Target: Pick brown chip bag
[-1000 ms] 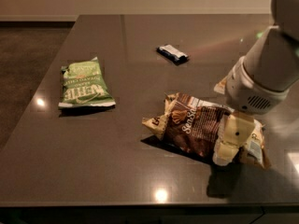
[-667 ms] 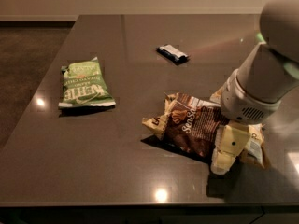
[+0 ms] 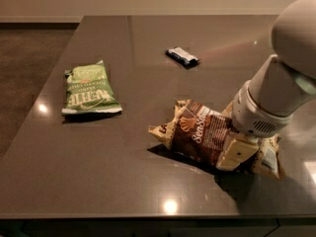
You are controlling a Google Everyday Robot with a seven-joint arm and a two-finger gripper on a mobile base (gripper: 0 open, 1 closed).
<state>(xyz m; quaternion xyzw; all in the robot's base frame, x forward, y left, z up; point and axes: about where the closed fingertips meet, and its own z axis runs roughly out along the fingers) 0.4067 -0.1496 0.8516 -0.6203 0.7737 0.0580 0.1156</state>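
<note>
The brown chip bag [image 3: 200, 132] lies crumpled on the dark table [image 3: 148, 191], right of centre, with white script and a tan shell logo facing up. Its left end is a little off the surface, with a shadow beneath. My gripper [image 3: 239, 153], cream-coloured below the large white arm [image 3: 276, 93], is down on the right part of the bag and covers it there. The bag's cream right end [image 3: 269, 157] shows past the gripper.
A green chip bag [image 3: 90, 89] lies flat at the left of the table. A small dark-blue-and-white packet [image 3: 182, 56] lies at the back centre. The table's front edge [image 3: 148, 215] runs close below the brown bag, and its left edge borders the carpet floor.
The gripper has come down slightly onto the bag's right part, and the arm above it has shifted. The brown bag stays about where it was.
</note>
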